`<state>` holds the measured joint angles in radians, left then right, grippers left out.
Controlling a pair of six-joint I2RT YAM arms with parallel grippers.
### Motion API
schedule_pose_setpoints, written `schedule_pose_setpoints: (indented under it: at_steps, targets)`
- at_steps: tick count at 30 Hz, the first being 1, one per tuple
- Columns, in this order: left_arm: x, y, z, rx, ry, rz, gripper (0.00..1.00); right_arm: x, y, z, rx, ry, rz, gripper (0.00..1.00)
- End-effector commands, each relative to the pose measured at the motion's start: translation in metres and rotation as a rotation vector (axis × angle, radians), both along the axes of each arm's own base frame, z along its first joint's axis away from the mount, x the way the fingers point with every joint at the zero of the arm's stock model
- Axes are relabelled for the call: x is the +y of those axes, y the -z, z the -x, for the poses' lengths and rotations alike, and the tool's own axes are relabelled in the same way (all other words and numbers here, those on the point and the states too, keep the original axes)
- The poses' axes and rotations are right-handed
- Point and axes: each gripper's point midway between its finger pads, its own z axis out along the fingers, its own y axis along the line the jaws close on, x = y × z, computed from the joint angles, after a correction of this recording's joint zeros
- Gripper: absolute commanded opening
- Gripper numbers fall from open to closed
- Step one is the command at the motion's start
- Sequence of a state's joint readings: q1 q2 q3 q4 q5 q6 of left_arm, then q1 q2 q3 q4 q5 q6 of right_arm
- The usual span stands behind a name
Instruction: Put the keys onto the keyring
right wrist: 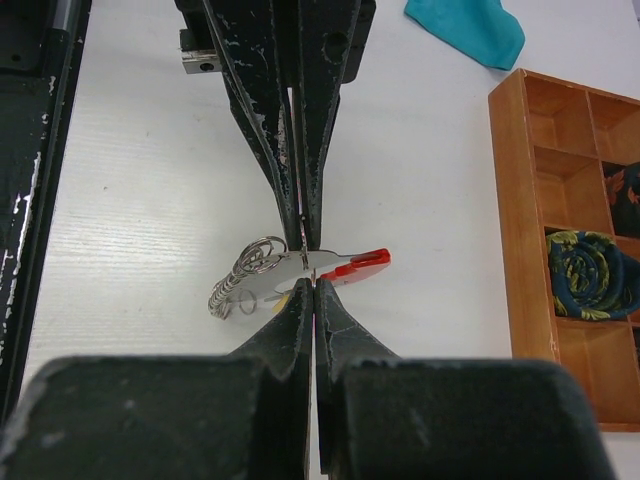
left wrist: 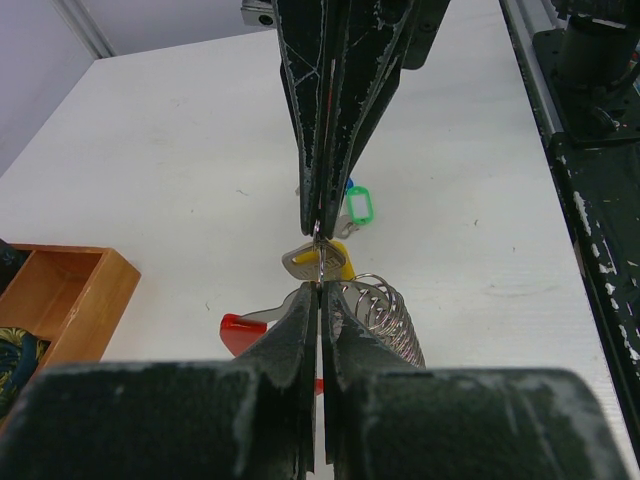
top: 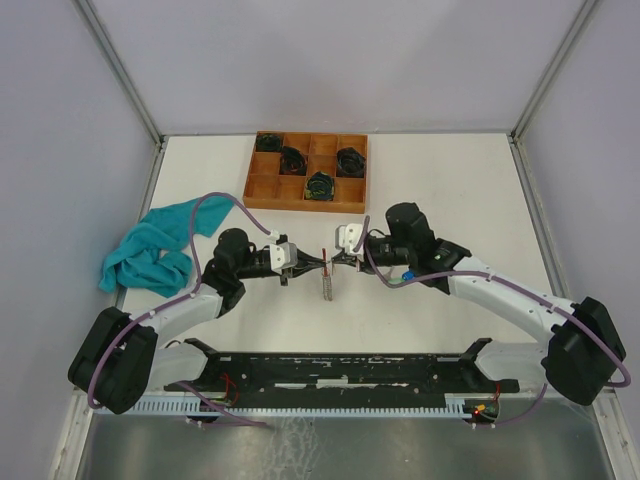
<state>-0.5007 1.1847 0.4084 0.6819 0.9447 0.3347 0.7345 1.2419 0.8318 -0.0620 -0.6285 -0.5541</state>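
Note:
My left gripper (top: pixel 312 262) and right gripper (top: pixel 340 258) meet tip to tip above the table's middle. Both are shut on a thin wire keyring (left wrist: pixel 318 255) held between them. In the left wrist view my own tips (left wrist: pixel 318 287) are below and the right fingers (left wrist: pixel 335 120) come from above. A silver key with a yellow tag (left wrist: pixel 322 263) hangs at the ring, beside a coil of steel rings (left wrist: pixel 388 318) and a red tag (left wrist: pixel 243 330). These show in the right wrist view too: key (right wrist: pixel 280 275), red tag (right wrist: pixel 356 263), coil (right wrist: pixel 232 288). Green-tagged (left wrist: pixel 359 205) and blue-tagged (left wrist: pixel 349 185) keys lie on the table.
A wooden compartment tray (top: pixel 262 185) with black coiled bundles stands at the back centre; it also shows in the right wrist view (right wrist: pixel 510 230). A teal cloth (top: pixel 150 250) lies at the left. A black rail (top: pixel 340 370) runs along the near edge.

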Motion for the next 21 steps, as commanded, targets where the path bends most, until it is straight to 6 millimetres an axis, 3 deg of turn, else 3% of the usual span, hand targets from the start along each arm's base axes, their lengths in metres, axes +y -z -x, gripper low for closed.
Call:
schedule_pose_setpoints:
  at_steps: [1,21]
  targets:
    - [-0.002,-0.020,-0.002,-0.103,0.023,0.029,0.03,0.004,-0.032,0.002,-0.028,-0.028,-0.094,0.01]
    - [-0.002,-0.022,0.001,-0.110,0.038,0.040,0.03,0.001,-0.022,0.004,0.032,-0.037,-0.101,0.01]
